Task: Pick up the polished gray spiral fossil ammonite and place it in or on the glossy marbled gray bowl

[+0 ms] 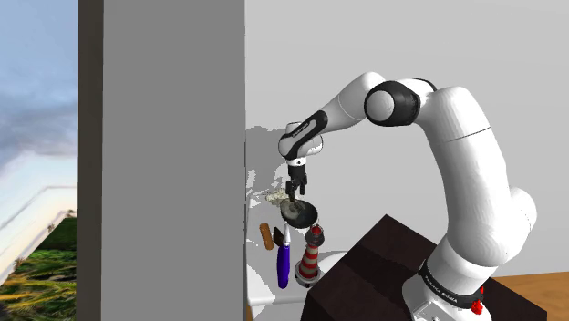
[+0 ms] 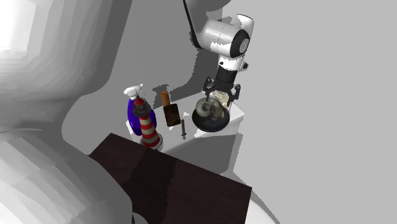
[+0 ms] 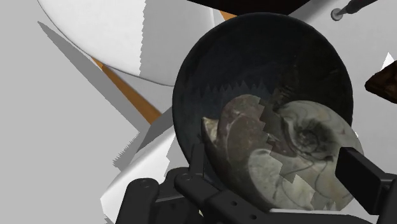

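Gripper: fingers open above the grey spiral fossil. Fossil: within the rim of the dark bowl, which sits near a corner of the white counter.

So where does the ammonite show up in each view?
Shoulder view: ammonite just under the gripper, at the dark bowl.
Second exterior view: ammonite right of middle, upper half, over the bowl.
Wrist view: ammonite close before the gripper, against the bowl's inside.
Shared landmark: the dark bowl.
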`<act>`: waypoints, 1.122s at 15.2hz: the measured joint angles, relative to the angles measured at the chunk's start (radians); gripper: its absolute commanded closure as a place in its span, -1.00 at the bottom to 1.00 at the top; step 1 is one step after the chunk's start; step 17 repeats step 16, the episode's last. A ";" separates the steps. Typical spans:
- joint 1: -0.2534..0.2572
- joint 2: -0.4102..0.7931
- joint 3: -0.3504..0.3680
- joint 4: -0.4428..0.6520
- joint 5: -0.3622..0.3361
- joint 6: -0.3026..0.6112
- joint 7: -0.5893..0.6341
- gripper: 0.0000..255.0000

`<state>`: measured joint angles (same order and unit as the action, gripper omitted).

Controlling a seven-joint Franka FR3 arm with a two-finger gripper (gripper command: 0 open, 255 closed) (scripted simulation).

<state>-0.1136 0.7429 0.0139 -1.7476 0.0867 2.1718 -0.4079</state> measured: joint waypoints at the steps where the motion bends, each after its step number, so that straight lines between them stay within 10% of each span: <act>1: 0.000 0.000 0.000 0.000 0.000 0.001 0.000 -1.00; 4: 0.000 0.000 0.000 -0.001 0.000 0.001 0.000 -1.00; 5: 0.000 0.000 0.000 -0.001 0.000 0.001 0.000 1.00; 14: 0.000 -0.001 0.000 0.000 0.000 0.001 0.000 1.00; 15: 0.000 -0.001 0.000 0.000 0.000 0.001 0.000 -1.00; 17: 0.000 -0.001 0.000 0.000 0.000 0.001 0.000 -1.00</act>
